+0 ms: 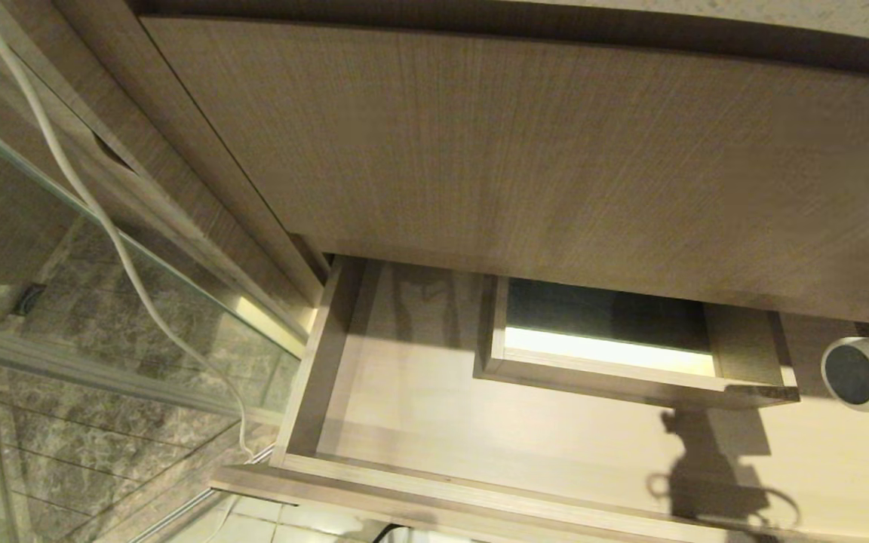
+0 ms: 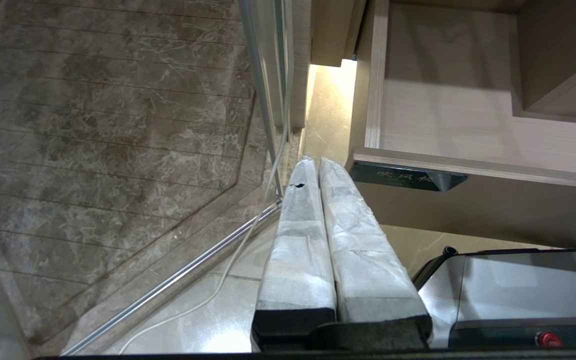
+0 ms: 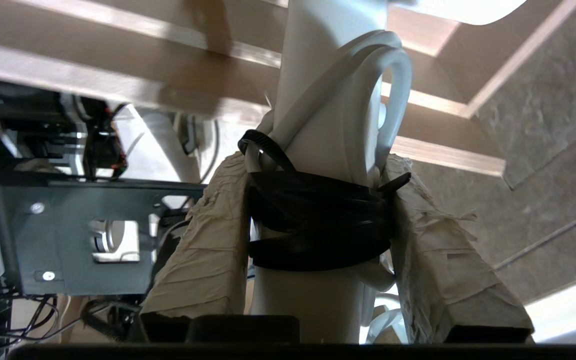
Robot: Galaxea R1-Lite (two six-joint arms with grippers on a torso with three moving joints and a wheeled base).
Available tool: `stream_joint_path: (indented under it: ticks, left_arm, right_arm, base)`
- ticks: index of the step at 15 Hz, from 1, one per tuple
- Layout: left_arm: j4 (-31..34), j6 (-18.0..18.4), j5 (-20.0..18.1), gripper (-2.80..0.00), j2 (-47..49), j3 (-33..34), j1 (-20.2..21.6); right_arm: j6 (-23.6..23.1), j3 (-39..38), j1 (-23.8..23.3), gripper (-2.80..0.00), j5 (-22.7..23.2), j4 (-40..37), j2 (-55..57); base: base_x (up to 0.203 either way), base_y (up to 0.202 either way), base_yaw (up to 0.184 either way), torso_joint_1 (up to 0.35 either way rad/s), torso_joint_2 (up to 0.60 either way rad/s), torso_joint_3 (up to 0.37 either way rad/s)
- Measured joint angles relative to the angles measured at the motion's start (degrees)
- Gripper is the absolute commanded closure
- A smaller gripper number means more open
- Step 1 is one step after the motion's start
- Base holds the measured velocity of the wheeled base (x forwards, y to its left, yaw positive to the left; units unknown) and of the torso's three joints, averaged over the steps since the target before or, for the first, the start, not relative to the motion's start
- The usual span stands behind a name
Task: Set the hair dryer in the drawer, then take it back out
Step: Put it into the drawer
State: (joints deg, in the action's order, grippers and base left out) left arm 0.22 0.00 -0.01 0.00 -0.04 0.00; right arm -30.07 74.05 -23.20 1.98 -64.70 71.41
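Observation:
The drawer (image 1: 419,490) stands pulled out below the cabinet, its light wood floor (image 2: 468,135) bare. At the head view's right edge the hair dryer (image 1: 868,373) hangs over the drawer's right end, grey round end facing me, and casts a shadow on the floor. In the right wrist view my right gripper (image 3: 320,167) is shut on the dryer's white handle (image 3: 313,305), its paper-wrapped fingers (image 3: 208,240) on both sides of the black tie (image 3: 318,220) that bundles the white cord (image 3: 393,85). My left gripper (image 2: 318,162) is shut with nothing in it, low beside the drawer's front left corner.
A taller wood-grain panel (image 1: 555,151) overhangs the drawer's back. A boxed cutout (image 1: 615,339) rises mid-back in the drawer. A glass partition (image 1: 65,226) and a loose white cable (image 1: 102,219) are on the left. My base (image 2: 518,295) sits under the drawer front, which bears a black label (image 2: 403,176).

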Motion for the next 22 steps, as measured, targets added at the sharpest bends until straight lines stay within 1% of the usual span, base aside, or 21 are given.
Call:
stream_joint_path:
  ticks: [4,6,8,12,17,22]
  left_arm:
    - [0.0,0.0,0.0,0.00,0.0,0.0,0.0]
    - [0.0,0.0,0.0,0.00,0.0,0.0,0.0]
    - [0.0,0.0,0.0,0.00,0.0,0.0,0.0]
    - [0.0,0.0,0.0,0.00,0.0,0.0,0.0]
    - [0.0,0.0,0.0,0.00,0.0,0.0,0.0]
    - [0.0,0.0,0.0,0.00,0.0,0.0,0.0]
  right_arm:
    - [-0.2,2.7,-3.4,0.00,-2.5,0.1,6.3]
    - [-0.2,3.2,-4.7,0.00,-6.9,0.4,9.2]
    - [-0.3,3.5,-5.6,0.00,-8.8,0.5,11.7]
    - [-0.3,3.1,-6.6,0.00,-9.4,1.2,14.4]
    - [-0.2,2.3,-3.8,0.00,-9.4,4.5,14.0]
    - [-0.2,-0.3,-2.5,0.00,-9.4,5.1,10.5]
  base:
    - [0.000,0.000,0.000,0.000,0.00,0.000]
    - [0.000,0.000,0.000,0.000,0.00,0.000]
    - [0.000,0.000,0.000,0.000,0.00,0.000]
    - [0.000,0.000,0.000,0.000,0.00,0.000]
    - [0.000,0.000,0.000,0.000,0.00,0.000]
    - [0.000,0.000,0.000,0.000,0.00,0.000]
